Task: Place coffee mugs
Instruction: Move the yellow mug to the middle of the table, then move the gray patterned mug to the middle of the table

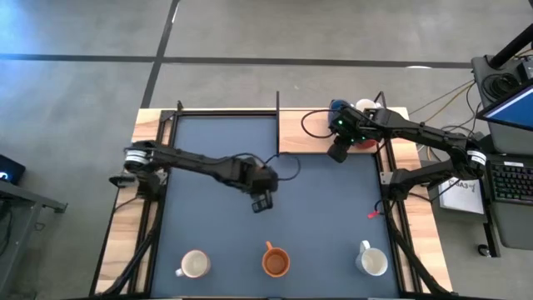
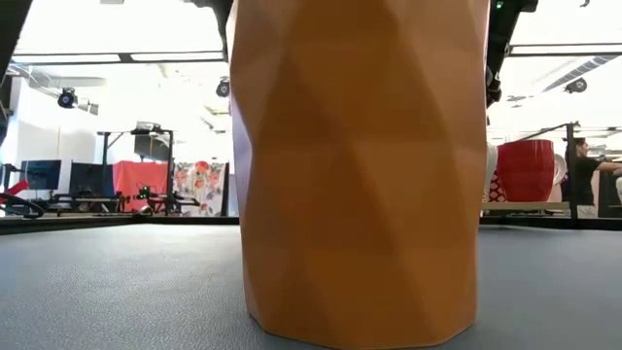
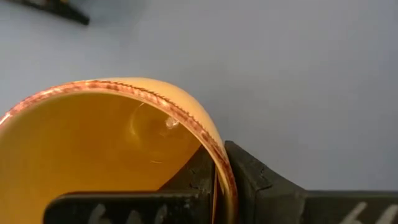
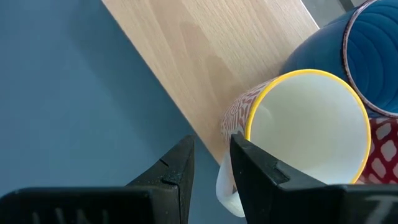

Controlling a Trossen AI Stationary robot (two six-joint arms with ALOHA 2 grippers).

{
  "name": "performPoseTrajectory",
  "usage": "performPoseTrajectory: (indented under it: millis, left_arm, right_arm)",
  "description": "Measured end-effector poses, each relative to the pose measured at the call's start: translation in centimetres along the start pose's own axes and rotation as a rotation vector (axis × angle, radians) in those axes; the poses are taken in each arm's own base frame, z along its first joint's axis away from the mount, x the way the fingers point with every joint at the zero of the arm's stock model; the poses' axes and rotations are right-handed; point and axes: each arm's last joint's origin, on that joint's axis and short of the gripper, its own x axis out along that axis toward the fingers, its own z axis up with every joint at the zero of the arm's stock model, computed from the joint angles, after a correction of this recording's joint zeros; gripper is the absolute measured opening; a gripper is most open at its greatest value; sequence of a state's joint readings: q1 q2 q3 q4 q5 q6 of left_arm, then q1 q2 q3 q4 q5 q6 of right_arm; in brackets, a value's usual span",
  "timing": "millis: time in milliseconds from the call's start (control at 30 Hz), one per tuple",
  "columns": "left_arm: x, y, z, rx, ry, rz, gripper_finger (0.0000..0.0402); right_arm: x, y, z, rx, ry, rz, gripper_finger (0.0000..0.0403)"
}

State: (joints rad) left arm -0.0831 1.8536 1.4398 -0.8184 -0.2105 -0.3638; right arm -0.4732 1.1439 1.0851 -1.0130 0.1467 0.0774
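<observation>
Left gripper, mid-frame, has its fingers pinched on the yellow mug rim; lift straight. Right gripper, fingers narrow, waits upper right.

The room behind the orange faceted mug is washed out by bright ceiling lights, while the mug itself is rendered softly blurred.

Yellow-orange mug clamped in the left hand: glossy glazed ceramic, rim speckled brown. Hand fingers: matt black plastic. Tabletop beneath: matt dark mat, finely grained; beside the right hand, smooth pale wood board. Blue mug: ribbed glossy glaze.
</observation>
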Motion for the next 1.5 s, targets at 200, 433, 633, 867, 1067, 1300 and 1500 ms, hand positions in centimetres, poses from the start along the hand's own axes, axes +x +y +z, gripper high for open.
performPoseTrajectory:
  millis: [200,433,633,867,1067,1300,1500]
  left_arm:
    - [1.5,0.0,2.2,0.095,-0.019,-0.004,0.0008]
    - [3.5,1.1,2.9,0.082,-0.011,-0.044,0.0008]
    - [3.8,1.8,3.2,0.084,-0.015,-0.037,0.0018]
    - [2.3,1.9,4.3,0.162,-0.065,-0.043,0.005]
    - [1.3,2.1,4.7,0.172,-0.061,-0.041,0.0064]
    - [-2.2,1.7,4.0,0.158,-0.054,-0.054,0.0066]
    - [-5.8,-0.1,0.9,0.095,0.018,-0.069,0.0066]
  right_arm:
    - [0.0,0.0,0.0,0.001,0.003,0.0,0.0093]
    - [0.0,0.0,0.0,0.002,0.003,0.0,0.0093]
    - [0.0,0.1,0.0,0.006,0.002,0.024,0.0093]
    - [0.0,0.1,0.0,0.022,0.002,0.024,0.0093]
    - [0.0,0.1,0.0,0.036,0.002,0.025,0.0093]
    - [0.0,0.1,0.0,0.027,0.004,0.024,0.0093]
    - [0.3,0.1,-0.2,0.008,0.012,0.023,0.0093]
